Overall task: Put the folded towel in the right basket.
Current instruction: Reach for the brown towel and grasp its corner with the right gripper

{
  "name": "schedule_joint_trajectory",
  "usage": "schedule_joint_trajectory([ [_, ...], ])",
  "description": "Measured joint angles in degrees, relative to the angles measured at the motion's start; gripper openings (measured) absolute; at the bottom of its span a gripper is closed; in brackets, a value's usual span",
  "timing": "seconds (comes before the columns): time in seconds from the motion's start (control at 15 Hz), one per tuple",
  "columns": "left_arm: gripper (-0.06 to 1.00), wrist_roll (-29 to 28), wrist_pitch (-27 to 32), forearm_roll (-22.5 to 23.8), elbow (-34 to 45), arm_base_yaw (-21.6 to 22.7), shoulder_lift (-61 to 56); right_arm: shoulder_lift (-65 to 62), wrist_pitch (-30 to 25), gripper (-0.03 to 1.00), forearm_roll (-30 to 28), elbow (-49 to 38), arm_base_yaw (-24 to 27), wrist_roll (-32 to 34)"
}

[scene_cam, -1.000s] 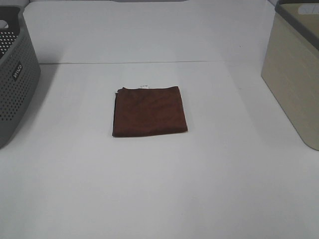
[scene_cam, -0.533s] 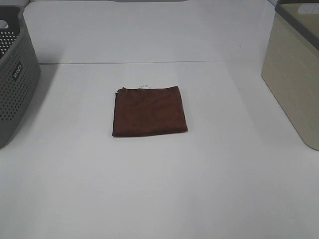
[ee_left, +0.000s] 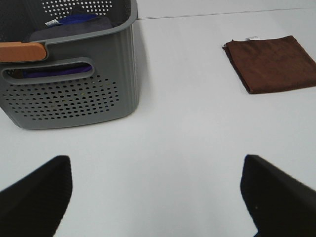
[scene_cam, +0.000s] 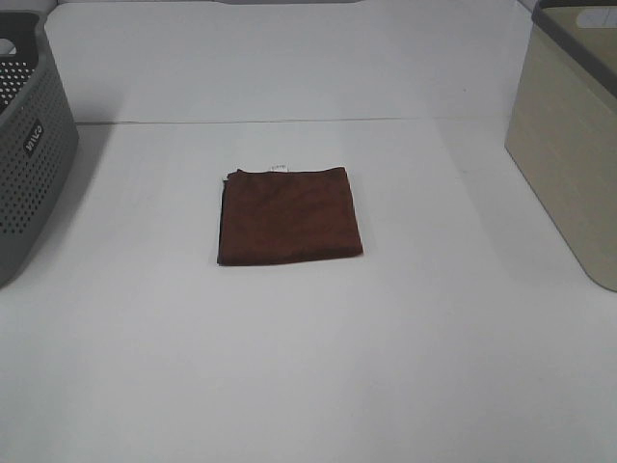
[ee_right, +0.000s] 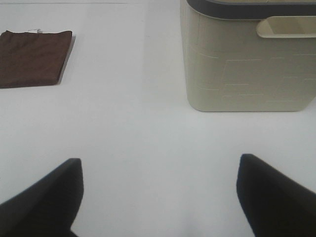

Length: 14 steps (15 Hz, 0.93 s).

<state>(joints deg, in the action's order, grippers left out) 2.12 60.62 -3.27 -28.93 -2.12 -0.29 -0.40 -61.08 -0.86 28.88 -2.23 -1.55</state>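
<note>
A folded brown towel (scene_cam: 289,214) lies flat in the middle of the frame on the white tabletop (scene_cam: 289,376).

The towel is by itself, and nothing touches it. The right basket (scene_cam: 569,154) is tan with a dark rim. It stands at the right edge of the frame, well apart from the towel. A grey basket (scene_cam: 29,164) full of little holes stands at the left edge, also well apart from the towel. The left wrist view shows some blue cloth (ee_left: 74,22) inside the grey basket. The left pincer (ee_left: 154,168) has its two dark fingers wide apart, with only bare tabletop between them. The right pincer (ee_right: 159,163) is wide apart too and holds nothing. The towel and the right basket both sit out past its tips.
</note>
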Motion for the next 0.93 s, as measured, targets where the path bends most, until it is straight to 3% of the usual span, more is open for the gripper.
schedule_joint_trajectory([
  [0.93, 0.88, 0.0, 0.0, 0.0, 0.0, 0.0, 0.0, 0.0, 0.0, 0.80, 0.0, 0.0, 0.0, 0.0],
])
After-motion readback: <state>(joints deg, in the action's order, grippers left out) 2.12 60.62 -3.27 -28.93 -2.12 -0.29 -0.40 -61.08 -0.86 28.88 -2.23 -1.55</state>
